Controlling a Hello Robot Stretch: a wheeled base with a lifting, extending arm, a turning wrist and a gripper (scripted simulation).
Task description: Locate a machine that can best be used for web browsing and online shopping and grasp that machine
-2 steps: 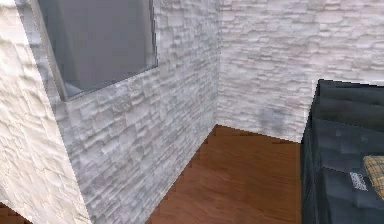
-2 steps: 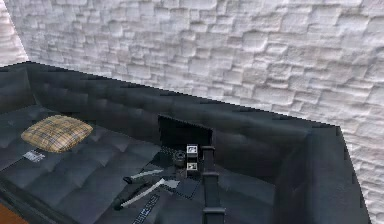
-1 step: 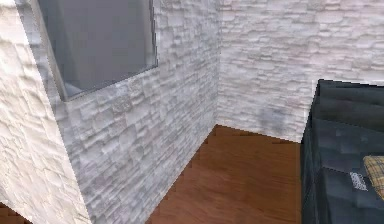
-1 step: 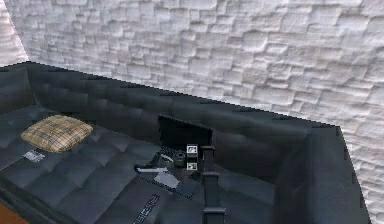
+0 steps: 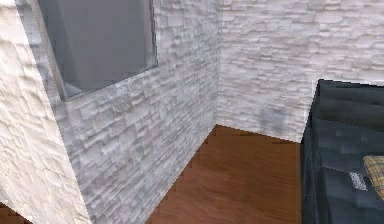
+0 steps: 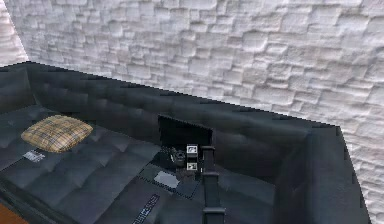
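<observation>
1. A dark leather sofa (image 6: 90,105) is stretching along a white stone wall (image 6: 250,45) in the arm side view, with its backrest against the stones.
2. A laptop (image 6: 187,133) is sitting on the sofa's seat, close under the backrest and roughly midway along the sofa.
3. The laptop's dark screen is standing upright and facing out toward the sofa's front edge. Its long axis is running parallel to the backrest.
4. The robot's arm (image 6: 213,195) is reaching in over the sofa's front edge, and the gripper (image 6: 178,162) is showing just in front of the laptop. Whether they are touching cannot be told.
5. How the fingers are set cannot be told. With the laptop standing behind the gripper on the sofa, it cannot be told whether it is holding anything.
6. A plaid cushion (image 6: 58,133) is lying further along the sofa's seat, with a small flat thing (image 6: 35,156) just beside it.
7. A slim dark thing (image 6: 148,208) is lying nearer the sofa's front edge than the laptop.
8. In the forward view, the sofa (image 5: 335,120) is meeting a wooden floor (image 5: 240,180), with a window (image 5: 100,40) well apart from it.
</observation>
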